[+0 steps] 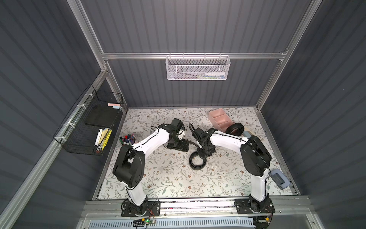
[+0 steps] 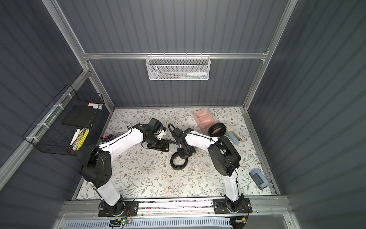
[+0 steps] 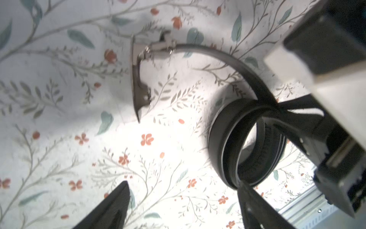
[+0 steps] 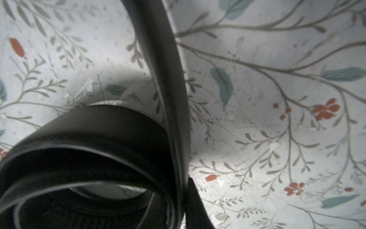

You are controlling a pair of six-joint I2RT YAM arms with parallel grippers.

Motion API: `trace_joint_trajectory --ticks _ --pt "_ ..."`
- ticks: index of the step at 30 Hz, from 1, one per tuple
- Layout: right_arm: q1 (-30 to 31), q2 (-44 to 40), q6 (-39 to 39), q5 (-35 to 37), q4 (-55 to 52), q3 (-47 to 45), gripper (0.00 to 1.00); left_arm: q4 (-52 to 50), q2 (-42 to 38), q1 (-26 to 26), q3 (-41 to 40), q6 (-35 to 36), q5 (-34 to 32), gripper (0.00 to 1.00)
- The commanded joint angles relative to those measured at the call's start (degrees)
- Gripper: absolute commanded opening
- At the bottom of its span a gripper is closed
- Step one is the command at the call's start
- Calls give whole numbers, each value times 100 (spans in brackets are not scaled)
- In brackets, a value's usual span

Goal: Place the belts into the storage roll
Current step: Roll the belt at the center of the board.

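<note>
- The loose black leather-like belt (image 1: pixel 197 161) stands on edge as an open coil at mid-bench on the floral-papered bench (image 1: pixel 158 178). Its free end arcs away toward the left arm's side and ends in the dark metal buckle (image 3: pixel 140 75), which lies on the bench.
- The right tool (image 1: pixel 202 155) comes down from above with its fingers pressed together on the coil's wall. I judge this pinch keeps the turns from springing open.
- The left tool (image 3: pixel 183 184) hovers near the buckle with its fingers spread wide, holding nothing. It is probably placed there to tend the free end while the other arm holds the coil.
- The pale pink plastic four-compartment tray (image 1: pixel 213 120) lies at the far right. The second black belt (image 1: pixel 234 128), tightly coiled, sits at its nearest compartment; how deeply it is seated cannot be told. The farther compartments look empty, so there is room for the loose belt.
- At the left stands a round pink cup of markers (image 1: pixel 128 138). A white mesh basket (image 1: pixel 198 68) on the far wall holds pens, and a black wire basket (image 1: pixel 89 123) on the left wall holds markers and note pads.
</note>
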Motion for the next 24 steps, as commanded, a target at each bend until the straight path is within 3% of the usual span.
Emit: trace_joint_trajectory --ticks 1,9,17,19,24 --pt "-113 42 -623 248 -9 -7 0 183 411 -31 341 794 -81 89" --pt "-366 156 -797 75 -172 235 0 -537 1677 -22 1716 1375 -711 89" --pt "-494 313 -782 26 -204 395 1 -747 2212 4 2036 1449 -1190 82" --pt "-498 381 -720 32 -232 457 2 -848 2273 8 2070 1448 -1218 73" --pt "-615 554 -387 8 -302 585 3 -1040 2149 57 1822 1288 -1134 19"
